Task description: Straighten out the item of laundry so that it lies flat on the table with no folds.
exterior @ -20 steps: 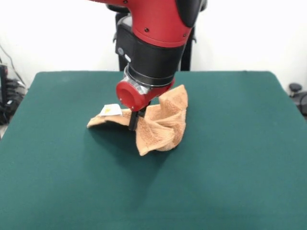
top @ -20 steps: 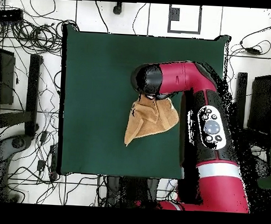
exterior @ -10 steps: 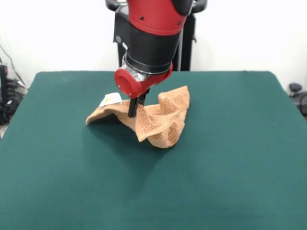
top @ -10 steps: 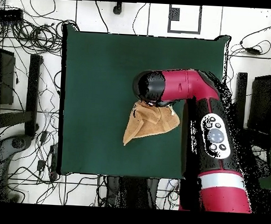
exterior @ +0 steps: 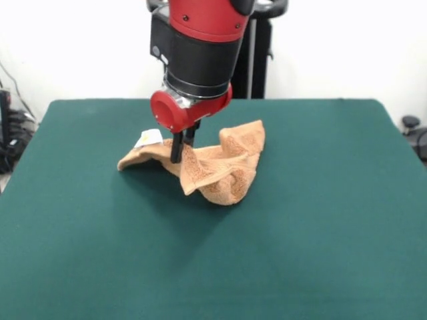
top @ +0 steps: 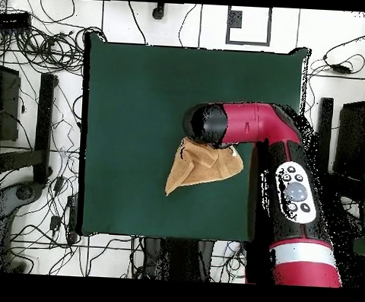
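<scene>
The orange-tan towel [exterior: 217, 167] lies crumpled on the green table [exterior: 307, 233], bunched into raised folds, with its small white tag [exterior: 148, 138] at the left end. My gripper [exterior: 179, 155] is shut on a fold of the towel near its middle and lifts that part a little off the table. In the overhead view the towel [top: 192, 167] sits right of the table's [top: 135, 94] centre, with one corner pointing to the lower left. The arm's head [top: 208, 123] hides the gripper and the towel's upper part there.
The arm [top: 290, 193] reaches in along the table's right side in the overhead view. Cables and stands [top: 34, 134] lie on the floor around the table. The robot's pedestal [exterior: 257, 60] stands behind the table's far edge.
The gripper has moved toward the picture's left and slightly up in the front view, dragging the held fold with it. The towel has stretched out a little.
</scene>
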